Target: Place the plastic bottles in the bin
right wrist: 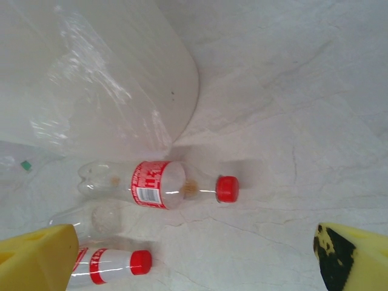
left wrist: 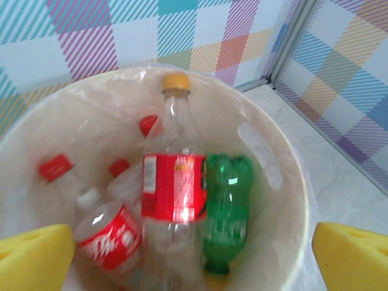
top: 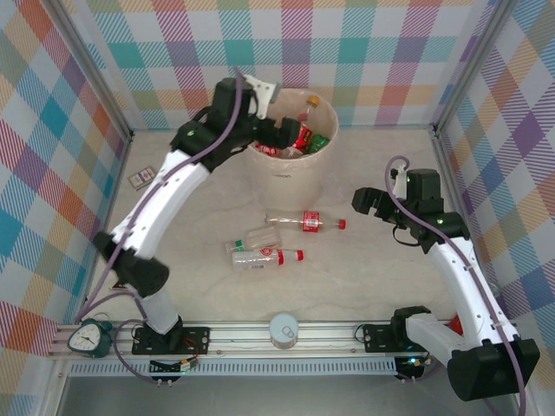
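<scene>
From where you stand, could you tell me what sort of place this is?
Probably a staged robot test cell: colourful checked-pattern walls, two white robot arms bolted to an aluminium rail, and a round cream plastic bin holding plastic bottles.

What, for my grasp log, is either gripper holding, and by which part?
Nothing. The left gripper hangs open over the bin; the right gripper hangs open over the table.

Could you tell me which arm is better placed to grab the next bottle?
The right: the right tool, open, is near the red-capped bottle beside the bin, whereas the left tool is over the bin.
</scene>
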Action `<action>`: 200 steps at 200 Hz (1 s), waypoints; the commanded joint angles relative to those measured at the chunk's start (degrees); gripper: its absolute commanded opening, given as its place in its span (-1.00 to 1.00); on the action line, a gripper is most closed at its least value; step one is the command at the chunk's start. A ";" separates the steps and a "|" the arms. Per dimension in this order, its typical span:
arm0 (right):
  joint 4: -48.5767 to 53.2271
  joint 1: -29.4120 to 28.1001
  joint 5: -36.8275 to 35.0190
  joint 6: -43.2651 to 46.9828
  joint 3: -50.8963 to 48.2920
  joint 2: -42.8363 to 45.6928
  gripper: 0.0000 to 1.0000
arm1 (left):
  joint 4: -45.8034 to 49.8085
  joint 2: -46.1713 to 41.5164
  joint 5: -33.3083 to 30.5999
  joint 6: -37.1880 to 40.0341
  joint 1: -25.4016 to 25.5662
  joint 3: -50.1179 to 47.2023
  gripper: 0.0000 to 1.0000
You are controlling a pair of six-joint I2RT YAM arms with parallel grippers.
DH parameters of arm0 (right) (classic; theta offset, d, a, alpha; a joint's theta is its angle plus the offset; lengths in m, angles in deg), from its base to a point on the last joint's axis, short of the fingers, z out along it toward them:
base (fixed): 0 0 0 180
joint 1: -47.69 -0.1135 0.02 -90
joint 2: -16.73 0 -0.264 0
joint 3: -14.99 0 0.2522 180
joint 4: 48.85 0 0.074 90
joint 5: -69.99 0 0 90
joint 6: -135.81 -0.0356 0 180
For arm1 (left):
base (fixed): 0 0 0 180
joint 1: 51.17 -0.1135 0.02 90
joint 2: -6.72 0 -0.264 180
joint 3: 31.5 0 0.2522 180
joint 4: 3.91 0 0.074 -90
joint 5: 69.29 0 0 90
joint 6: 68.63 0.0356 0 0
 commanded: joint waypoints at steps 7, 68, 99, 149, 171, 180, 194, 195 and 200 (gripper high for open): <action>-3.81 0.39 4.19 -0.56 3.18 -1.57 0.99 | 3.66 -10.85 -4.80 -0.10 -2.73 -12.62 0.94; -5.11 0.36 3.65 -0.65 2.38 -3.87 0.99 | 0.92 -24.95 0.93 -13.77 -10.03 -47.67 0.80; -4.44 0.41 2.53 -0.40 1.35 -2.97 0.99 | -8.37 -22.63 5.35 -13.06 -8.84 -58.16 0.97; -2.71 0.45 0.07 -0.21 0.27 -1.39 1.00 | -19.10 -16.31 9.50 -13.73 -3.79 -64.25 0.99; -2.88 0.50 0.23 -0.50 0.39 -1.61 0.99 | -19.97 -12.81 9.67 -10.89 -1.67 -63.83 0.99; -2.86 0.45 0.30 -0.60 0.35 -1.48 1.00 | -19.21 -11.41 8.39 -9.99 -1.02 -63.35 0.99; -2.89 0.45 0.22 -0.61 0.15 -1.24 0.99 | -19.28 -9.77 7.43 -9.47 -0.80 -63.19 0.99; -2.88 0.45 0.22 -0.63 0.14 -1.23 0.99 | -19.30 -9.68 7.38 -9.46 -0.80 -63.14 0.99; -2.80 0.45 0.13 -0.56 0.06 -1.22 0.99 | -19.34 -9.28 7.23 -9.42 -0.80 -63.12 0.99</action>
